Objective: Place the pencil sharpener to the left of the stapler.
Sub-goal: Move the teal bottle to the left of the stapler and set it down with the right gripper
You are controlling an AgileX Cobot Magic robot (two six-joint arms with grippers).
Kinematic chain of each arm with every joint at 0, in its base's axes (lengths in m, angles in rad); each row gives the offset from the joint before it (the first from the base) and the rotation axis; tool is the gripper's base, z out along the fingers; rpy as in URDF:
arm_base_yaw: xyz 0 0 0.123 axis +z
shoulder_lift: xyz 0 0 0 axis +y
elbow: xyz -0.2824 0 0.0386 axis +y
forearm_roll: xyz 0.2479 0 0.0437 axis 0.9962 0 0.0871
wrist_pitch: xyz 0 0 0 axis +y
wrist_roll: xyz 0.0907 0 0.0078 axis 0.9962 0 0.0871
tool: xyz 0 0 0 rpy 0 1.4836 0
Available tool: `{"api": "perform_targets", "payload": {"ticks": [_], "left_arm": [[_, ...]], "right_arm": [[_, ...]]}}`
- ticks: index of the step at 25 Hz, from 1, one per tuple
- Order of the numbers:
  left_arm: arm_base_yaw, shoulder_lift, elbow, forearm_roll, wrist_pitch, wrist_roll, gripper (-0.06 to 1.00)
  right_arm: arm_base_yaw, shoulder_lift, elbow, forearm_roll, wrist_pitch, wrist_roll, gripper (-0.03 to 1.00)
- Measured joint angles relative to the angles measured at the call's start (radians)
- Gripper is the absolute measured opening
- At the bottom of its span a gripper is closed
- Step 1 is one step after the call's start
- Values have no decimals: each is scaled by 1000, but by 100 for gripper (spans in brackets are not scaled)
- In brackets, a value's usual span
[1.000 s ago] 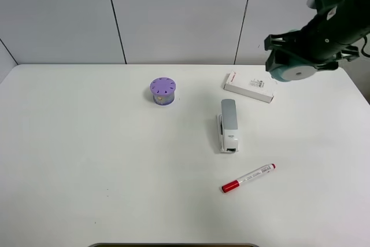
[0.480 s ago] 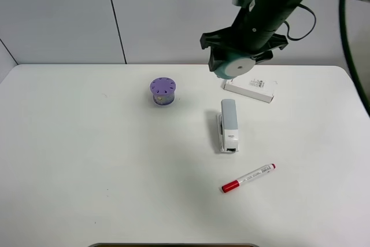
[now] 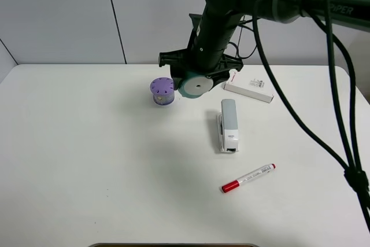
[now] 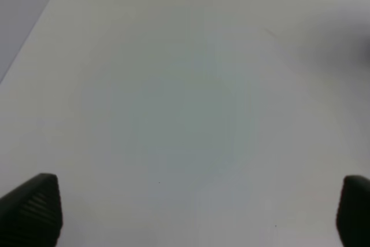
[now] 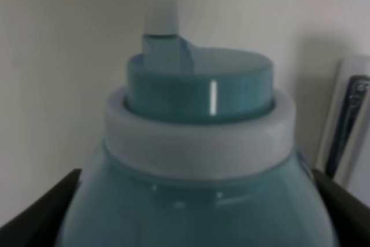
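pencil sharpener (image 3: 195, 85): held off desk (image 3: 87, 160) in right tool (image 3: 195, 73), clamped round barrel, left of stapler (image 3: 228, 124) far end.
handling: judged light, rigid, slick plastic; barrel sides best gripped.
left tool (image 4: 191, 215): spread wide, empty.

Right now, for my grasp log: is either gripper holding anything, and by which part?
The right gripper holds the teal pencil sharpener by the sides of its barrel body. The left gripper is open and empty.
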Motion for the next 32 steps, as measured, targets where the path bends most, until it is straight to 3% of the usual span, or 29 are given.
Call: {"api": "perform_targets", "payload": {"ticks": [9,21,32], "left_arm": [[0,0,0,0,0,0,95],[0,0,0,0,0,0,95],[0,0,0,0,0,0,95]], "right_arm": [[72,85,-1,-17,-77,123,68],[79,233,-1,-26,-182,152,68],[79,317,-1,11,-187,157,68]]}}
